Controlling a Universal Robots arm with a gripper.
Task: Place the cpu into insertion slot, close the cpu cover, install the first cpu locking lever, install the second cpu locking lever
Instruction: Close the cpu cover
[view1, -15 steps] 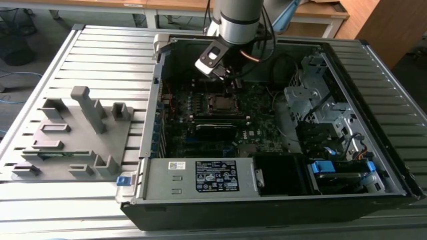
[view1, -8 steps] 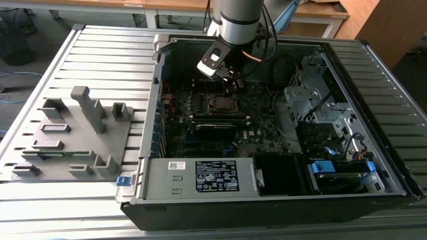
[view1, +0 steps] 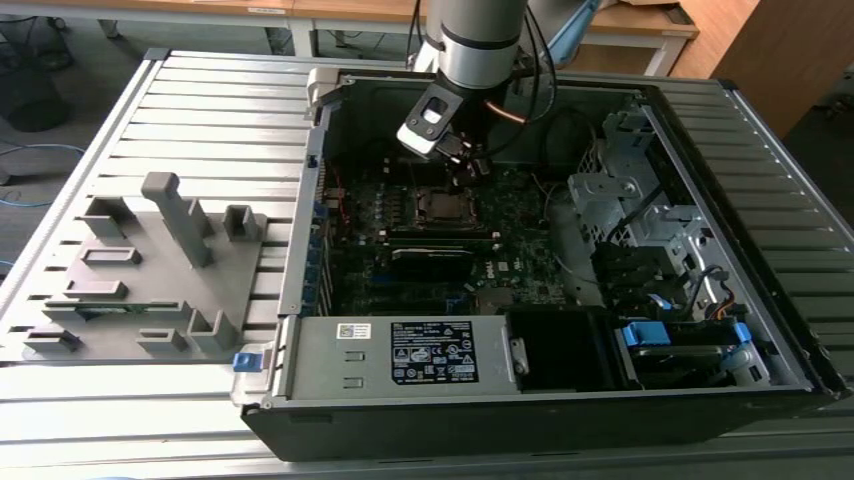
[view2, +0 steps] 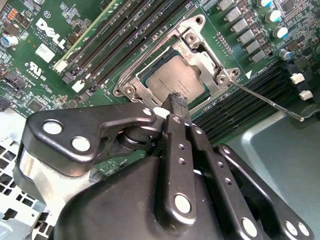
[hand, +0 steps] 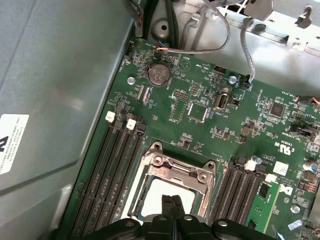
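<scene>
Gripper (view2: 176, 101): fingers pressed together, nothing pinched. Its tip stands directly over the cpu (view2: 167, 80), apparently touching the near edge (contact is hard to judge).
Cpu: seated in the insertion slot (view1: 445, 206), with the cpu cover (view2: 202, 56) flat around it.
Locking lever (view2: 270, 103): thin rod, unlatched, its long axis running from the slot's corner outward across the memory slots, as the second wrist view shows. The exterior view places the slot mid-board (view1: 400, 280).

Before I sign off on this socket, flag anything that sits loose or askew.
One thing: a thin locking lever sticks out sideways from the insertion slot across the memory slots, not tucked along its rim. The cpu looks seated flat.
</scene>
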